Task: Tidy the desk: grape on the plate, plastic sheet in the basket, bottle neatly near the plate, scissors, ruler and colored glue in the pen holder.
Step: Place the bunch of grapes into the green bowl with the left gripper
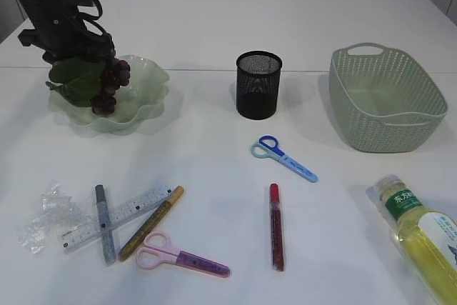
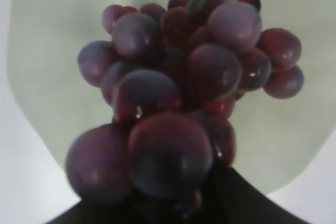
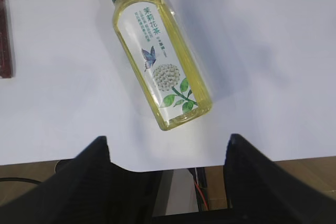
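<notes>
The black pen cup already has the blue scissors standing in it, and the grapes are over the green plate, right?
Not quite. In the exterior view the blue scissors lie flat on the table in front of the black pen cup, not in it. The grapes are indeed over the green plate.

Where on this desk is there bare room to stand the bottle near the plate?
Bare tabletop lies between the plate and pen holder, and below the plate, above the ruler. The lower left is crowded: plastic sheet, glue pens, pink scissors.
</notes>
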Motion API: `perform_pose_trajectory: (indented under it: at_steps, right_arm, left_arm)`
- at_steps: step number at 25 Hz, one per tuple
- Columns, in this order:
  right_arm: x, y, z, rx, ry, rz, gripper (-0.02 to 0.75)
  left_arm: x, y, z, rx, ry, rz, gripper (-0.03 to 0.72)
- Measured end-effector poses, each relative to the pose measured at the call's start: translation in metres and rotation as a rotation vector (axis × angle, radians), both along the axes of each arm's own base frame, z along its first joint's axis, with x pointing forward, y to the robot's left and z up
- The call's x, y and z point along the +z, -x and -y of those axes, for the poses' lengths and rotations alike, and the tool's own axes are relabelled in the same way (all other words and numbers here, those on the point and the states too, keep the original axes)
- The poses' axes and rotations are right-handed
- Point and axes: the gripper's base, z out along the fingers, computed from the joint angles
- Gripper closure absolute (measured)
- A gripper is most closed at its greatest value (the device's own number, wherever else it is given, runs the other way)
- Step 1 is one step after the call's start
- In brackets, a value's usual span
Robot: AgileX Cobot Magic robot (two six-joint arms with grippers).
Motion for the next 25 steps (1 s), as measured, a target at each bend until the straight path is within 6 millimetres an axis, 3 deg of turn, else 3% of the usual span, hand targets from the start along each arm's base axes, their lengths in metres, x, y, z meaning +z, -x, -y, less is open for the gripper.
perform_pose_trajectory:
  at_steps: [8, 14, 25]
  right_arm:
    - [0.000, 0.000, 0.000, 0.000, 0.000, 0.000, 0.207]
    - [0.000, 0.000, 0.000, 0.000, 0.000, 0.000, 0.207]
    - [0.000, 0.000, 0.000, 0.000, 0.000, 0.000, 0.207]
  left_arm:
    - [-0.015, -0.003, 0.002, 0.002, 0.014, -0.028, 0.477]
    - [-0.017, -0.004, 0.003, 0.003, 0.031, -0.023, 0.356]
    - [-0.016, -0.007, 0.004, 0.005, 0.038, 0.008, 0.250]
